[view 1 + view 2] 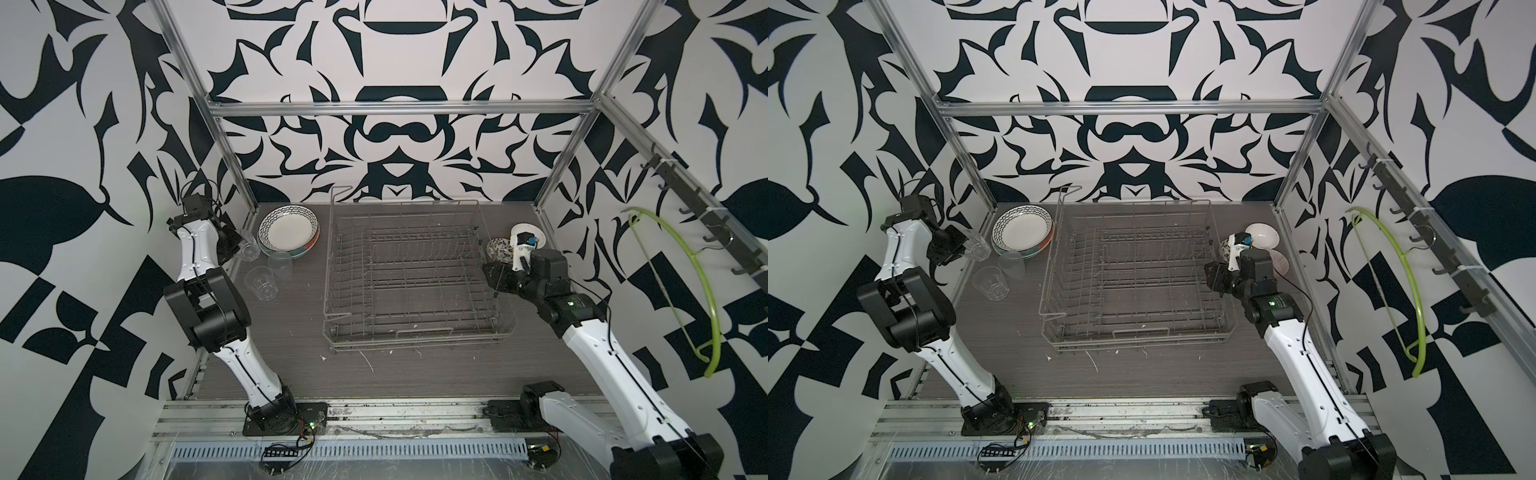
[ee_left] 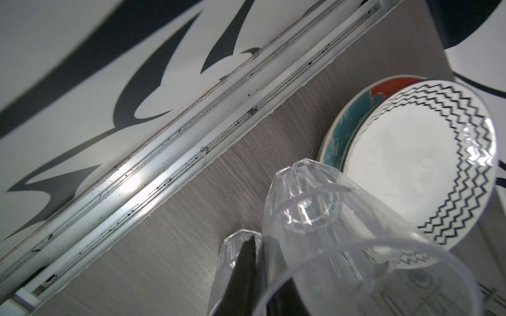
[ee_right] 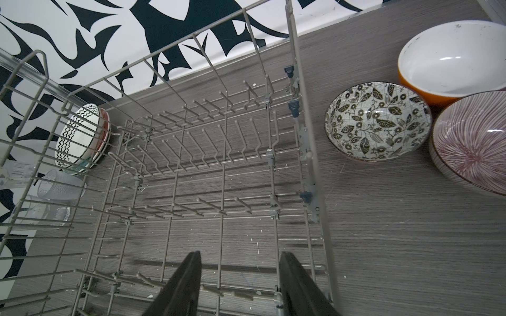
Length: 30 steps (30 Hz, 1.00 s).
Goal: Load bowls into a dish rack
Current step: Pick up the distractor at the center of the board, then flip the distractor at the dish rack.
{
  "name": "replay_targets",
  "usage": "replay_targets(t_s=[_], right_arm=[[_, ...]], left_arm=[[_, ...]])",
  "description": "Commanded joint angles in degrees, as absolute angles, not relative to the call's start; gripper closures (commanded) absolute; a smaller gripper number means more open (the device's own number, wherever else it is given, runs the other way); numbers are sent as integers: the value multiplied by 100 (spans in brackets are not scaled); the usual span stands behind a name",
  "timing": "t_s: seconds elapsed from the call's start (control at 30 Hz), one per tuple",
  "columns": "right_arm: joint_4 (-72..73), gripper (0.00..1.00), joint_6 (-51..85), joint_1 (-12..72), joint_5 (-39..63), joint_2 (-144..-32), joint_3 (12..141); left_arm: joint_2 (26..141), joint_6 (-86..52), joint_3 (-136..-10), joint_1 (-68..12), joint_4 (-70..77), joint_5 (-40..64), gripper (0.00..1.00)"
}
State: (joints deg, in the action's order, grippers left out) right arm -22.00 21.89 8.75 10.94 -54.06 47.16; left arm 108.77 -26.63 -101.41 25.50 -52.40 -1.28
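right gripper (image 3: pixel 241 254) hangs over the rack (image 3: pixel 305 154), jaws apart. all three bowls (image 3: pixel 377 120) sit on the table (image 3: pixel 383 232) just beside the rack, outside it. left gripper (image 1: pixel 237 246) is clamped on a glass (image 2: pixel 328 208).

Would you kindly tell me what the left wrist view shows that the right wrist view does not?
Only left wrist: the left gripper, jaws shut on a clear drinking glass. Only right wrist: the orange bowl, black-and-white floral bowl and pinkish striped bowl beside the rack, and the right gripper, jaws open. Both: the grey wire dish rack, the white zigzag-rimmed plate stacked on a red-and-teal plate, and the grey wood-grain table.
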Motion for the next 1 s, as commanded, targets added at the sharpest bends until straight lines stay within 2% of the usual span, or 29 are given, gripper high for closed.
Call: replay_targets(t_s=[0.0, 0.1, 0.2, 0.47, 0.6, 0.73, 0.97], right_arm=[[-2048, 48, 2139, 915, 1114, -5326, 4756], [-2006, 45, 2153, 915, 1143, -5335, 4744], [-1956, 41, 2197, 924, 1221, -5391, 4746], [-1713, 20, 2506, 925, 1617, -5223, 4675], [-1588, 16, 2727, 931, 2002, -5113, 4775], [-1159, 11, 3112, 931, 2394, -5024, 4838], [692, 9, 4312, 932, 3014, -5027, 4671]], left_arm=[[10274, -2727, -10343, 2558, -5374, 227, 100], [9915, -2801, -10328, 2446, -5403, 452, 100], [9529, -2836, -10301, 2009, -5402, 578, 100], [8689, -3125, -10565, 567, -5337, 1000, 100], [8327, -3529, -10367, 25, -4869, 1469, 100], [8212, -3594, -10373, -806, -4582, 1422, 100], [8191, -4216, -9831, -1827, -3195, 2132, 100]])
